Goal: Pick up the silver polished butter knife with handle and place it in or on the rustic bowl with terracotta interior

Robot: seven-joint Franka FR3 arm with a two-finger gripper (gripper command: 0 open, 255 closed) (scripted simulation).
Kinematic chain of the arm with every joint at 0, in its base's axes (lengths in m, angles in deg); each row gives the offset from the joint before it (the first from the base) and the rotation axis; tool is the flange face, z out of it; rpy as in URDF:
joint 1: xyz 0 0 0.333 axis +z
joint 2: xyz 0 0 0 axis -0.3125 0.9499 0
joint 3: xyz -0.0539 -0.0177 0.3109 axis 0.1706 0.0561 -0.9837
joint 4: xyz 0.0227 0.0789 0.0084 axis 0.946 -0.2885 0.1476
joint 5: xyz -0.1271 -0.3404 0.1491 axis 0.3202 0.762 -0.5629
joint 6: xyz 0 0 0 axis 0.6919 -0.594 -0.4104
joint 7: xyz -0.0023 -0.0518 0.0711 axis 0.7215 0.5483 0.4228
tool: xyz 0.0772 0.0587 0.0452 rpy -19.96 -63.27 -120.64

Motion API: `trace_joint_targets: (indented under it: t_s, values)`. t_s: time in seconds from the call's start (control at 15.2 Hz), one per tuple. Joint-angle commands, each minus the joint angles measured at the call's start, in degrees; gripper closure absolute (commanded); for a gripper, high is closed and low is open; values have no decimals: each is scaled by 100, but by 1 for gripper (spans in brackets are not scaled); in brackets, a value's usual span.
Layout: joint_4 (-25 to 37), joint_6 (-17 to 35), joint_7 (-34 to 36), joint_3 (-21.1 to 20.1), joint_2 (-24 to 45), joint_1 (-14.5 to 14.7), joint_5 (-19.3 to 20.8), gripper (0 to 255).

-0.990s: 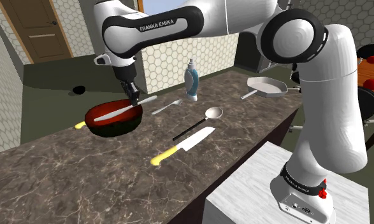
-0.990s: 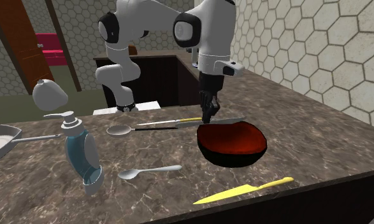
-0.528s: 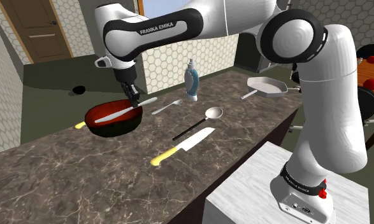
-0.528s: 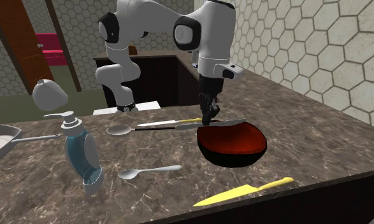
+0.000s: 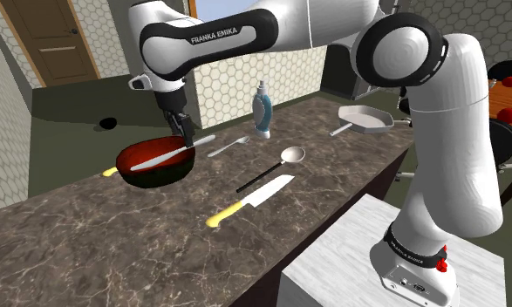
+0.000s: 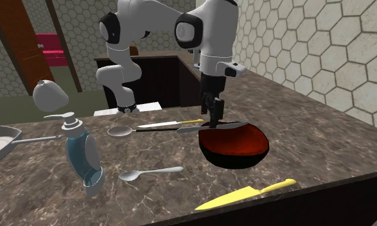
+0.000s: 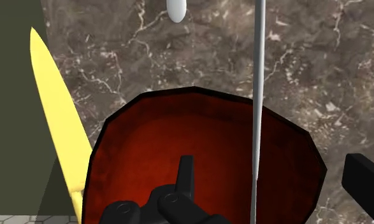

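The silver butter knife [image 5: 162,154] lies across the rim of the dark bowl with a red-brown inside [image 5: 149,179], only one end sticking out past the rim. From the second exterior view the knife [image 6: 193,128] bridges the bowl [image 6: 235,157] at its far edge. My gripper [image 5: 187,139] hangs straight above the knife [image 7: 258,95], open. In the wrist view the gripper [image 7: 271,168] has one finger on each side of the thin blade, neither touching it, over the bowl [image 7: 147,165].
On the marble counter [image 5: 332,174] lie a yellow-handled knife [image 5: 249,199], a ladle [image 5: 284,161], a small spoon [image 5: 229,146], a soap bottle [image 5: 262,112] and a white pan [image 5: 365,118]. An all-yellow knife [image 6: 245,192] lies beside the bowl near the counter's edge.
The fingers have opened and let go of the butter knife, which now rests on the bowl's rim. The arm has barely moved.
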Motion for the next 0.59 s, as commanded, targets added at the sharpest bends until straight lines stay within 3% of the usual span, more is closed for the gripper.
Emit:
trace_joint_targets:
  t_s: [0.0, 0.13, 0.53]
  values:
    - [292, -287, -8, -7, 6, 27, -3, 0]
    - [725, -663, -21, -11, 63, 68, 3, 0]
    - [726, -663, -21, -11, 63, 68, 3, 0]
